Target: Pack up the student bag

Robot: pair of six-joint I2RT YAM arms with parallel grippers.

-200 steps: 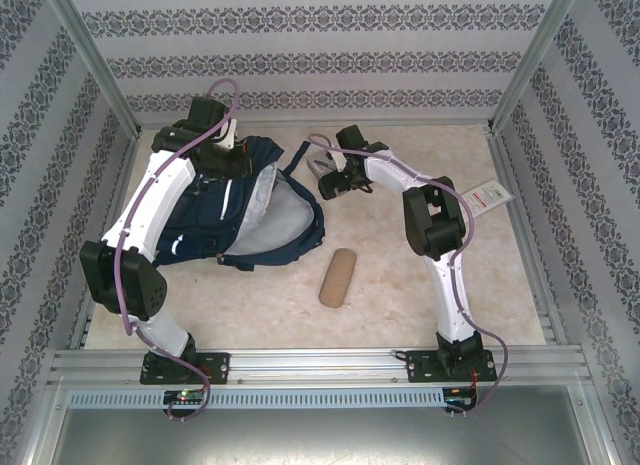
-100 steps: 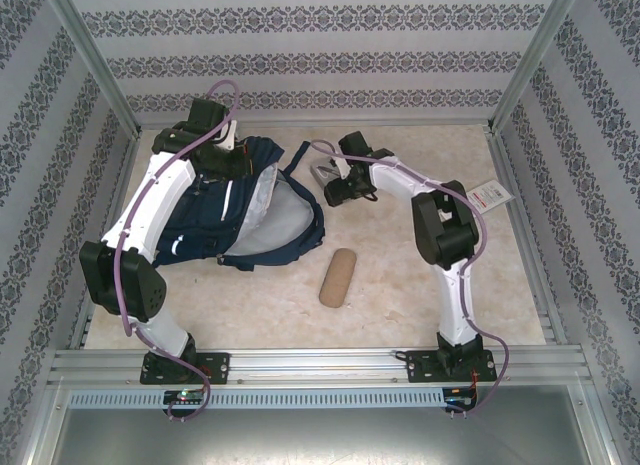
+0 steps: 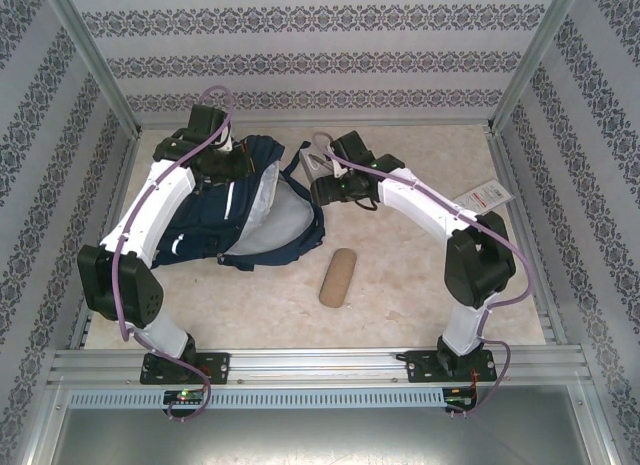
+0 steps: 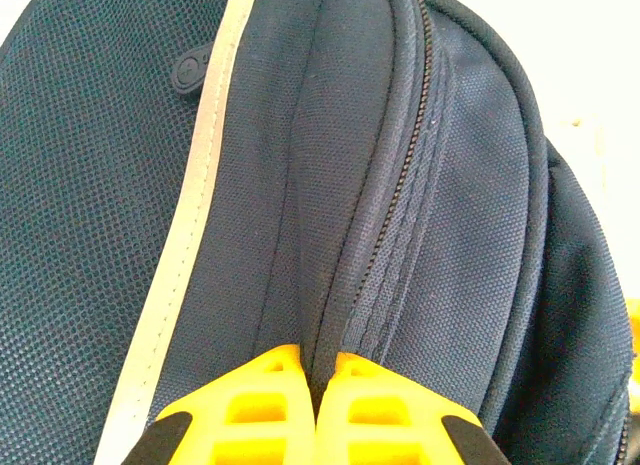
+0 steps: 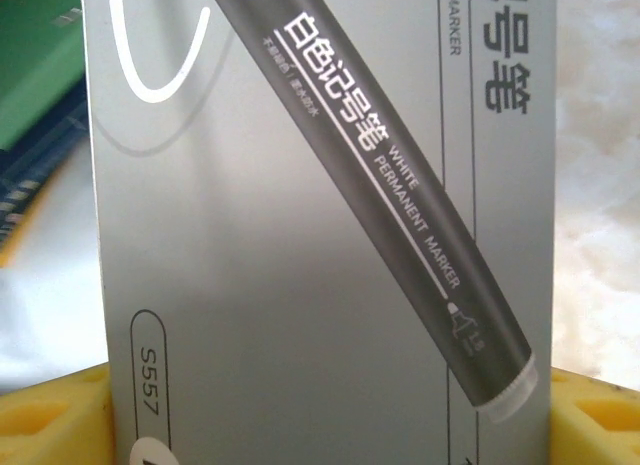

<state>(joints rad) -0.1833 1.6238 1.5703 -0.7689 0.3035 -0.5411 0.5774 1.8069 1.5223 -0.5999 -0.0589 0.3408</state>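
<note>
The student bag [image 3: 200,225], navy with a white stripe, lies at the back left with its main compartment gaping toward the right, pale lining showing. My left gripper [image 3: 222,163] sits at the bag's top. In the left wrist view it [image 4: 318,370] is shut on a fold of the bag's fabric [image 4: 330,285] beside the zipper. My right gripper [image 3: 322,183] is just right of the bag's opening. It [image 5: 320,405] is shut on a silver marker box [image 5: 300,235], which spans the gap between both yellow fingers [image 5: 50,415]. The box [image 3: 313,165] shows grey at the gripper's tip.
A tan oblong pouch [image 3: 338,276] lies on the table in front of the bag. A white card with red print [image 3: 482,196] rests near the right wall. Patterned walls and metal rails [image 3: 300,365] enclose the table.
The right arm has stretched out, its elbow swinging right and down. Its gripper has closed on the marker box and shifted it slightly left toward the bag. The left arm has held still.
</note>
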